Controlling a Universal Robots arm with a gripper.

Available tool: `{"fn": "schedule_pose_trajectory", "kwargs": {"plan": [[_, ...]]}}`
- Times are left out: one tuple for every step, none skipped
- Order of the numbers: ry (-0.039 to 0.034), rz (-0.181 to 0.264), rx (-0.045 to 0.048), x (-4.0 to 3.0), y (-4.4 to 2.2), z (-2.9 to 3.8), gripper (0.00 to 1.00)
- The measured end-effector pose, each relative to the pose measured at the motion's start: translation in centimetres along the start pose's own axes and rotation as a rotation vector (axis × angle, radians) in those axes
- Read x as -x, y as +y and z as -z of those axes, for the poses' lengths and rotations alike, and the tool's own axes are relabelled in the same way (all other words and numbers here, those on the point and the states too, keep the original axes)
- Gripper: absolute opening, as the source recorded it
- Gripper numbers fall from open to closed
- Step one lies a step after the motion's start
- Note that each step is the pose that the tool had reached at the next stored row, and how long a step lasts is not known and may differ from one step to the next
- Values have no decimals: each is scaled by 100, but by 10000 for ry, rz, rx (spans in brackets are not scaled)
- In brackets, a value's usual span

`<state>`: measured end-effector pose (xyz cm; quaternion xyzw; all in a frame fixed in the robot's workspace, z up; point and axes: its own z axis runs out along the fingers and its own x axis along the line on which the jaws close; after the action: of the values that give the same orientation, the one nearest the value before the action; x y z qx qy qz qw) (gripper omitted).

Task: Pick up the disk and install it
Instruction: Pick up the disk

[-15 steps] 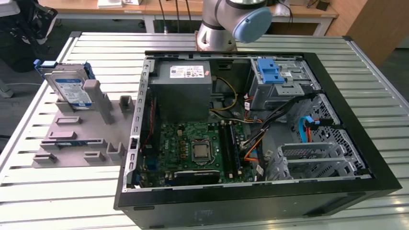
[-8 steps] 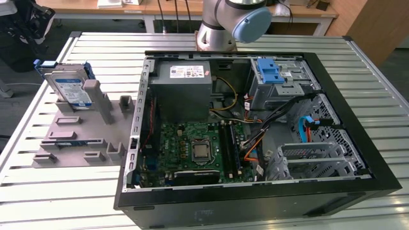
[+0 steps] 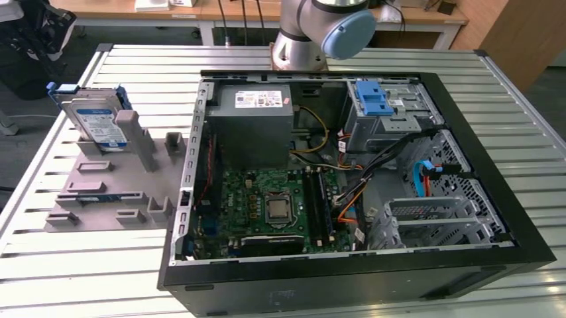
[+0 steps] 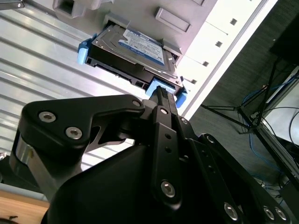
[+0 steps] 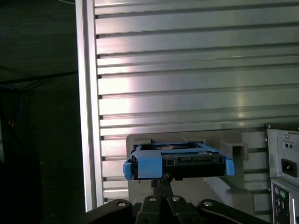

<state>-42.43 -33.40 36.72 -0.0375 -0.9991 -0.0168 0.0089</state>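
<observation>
The end effector (image 5: 161,181) has its two black fingers drawn together with nothing clamped between them. Its tips point at the near edge of the disk (image 5: 177,161), which sits straight ahead; I cannot tell whether the tips touch the blue carrier frame along that edge. In the second wrist view the black linkage of the end effector (image 4: 161,92) runs up to a narrow point just short of the disk (image 4: 131,49), whose broad silver face carries a white-and-blue label with small print. The disk stands on edge in a slot of the grey fixture (image 5: 233,154), and beyond it the slatted aluminium desk (image 5: 187,70) stretches away from the tips. Off to one side of the end effector is the back of the computer case (image 5: 282,172), with a power socket and ports. In the exterior view the disk (image 3: 93,116) stands upright at the far end of the grey fixture (image 3: 97,179), beside the open computer case (image 3: 354,291), which lies on its side on the desk (image 3: 89,265). Inside the case are a grey power supply (image 3: 252,126) with a white sticker, a green motherboard (image 3: 265,205) and a light-blue latch (image 3: 373,99). The arm (image 3: 305,30), grey with a pale blue cap, rises at the desk's far edge behind the case.
</observation>
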Motion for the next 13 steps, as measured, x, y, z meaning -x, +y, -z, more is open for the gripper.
{"fn": "schedule_pose_trajectory", "kwargs": {"plan": [[0, 1, 0, 0, 0, 0, 11], [1, 8, 0, 0, 0, 0, 11], [1, 24, 0, 0, 0, 0, 11], [2, 56, -1, 0, 0, 0, 11], [4, 105, -2, -1, 0, 0, 11], [6, 168, -3, 0, 0, 0, 11], [7, 239, -3, 0, 0, 0, 11], [8, 321, -5, 0, 0, -1, 11], [12, 433, -7, 0, 0, -1, 11], [14, 549, -9, 0, 0, 0, 11], [15, 675, -12, 0, 0, 0, 11], [17, 826, -14, 0, 0, 0, 11], [19, 988, -17, 0, 0, -1, 11]]}}
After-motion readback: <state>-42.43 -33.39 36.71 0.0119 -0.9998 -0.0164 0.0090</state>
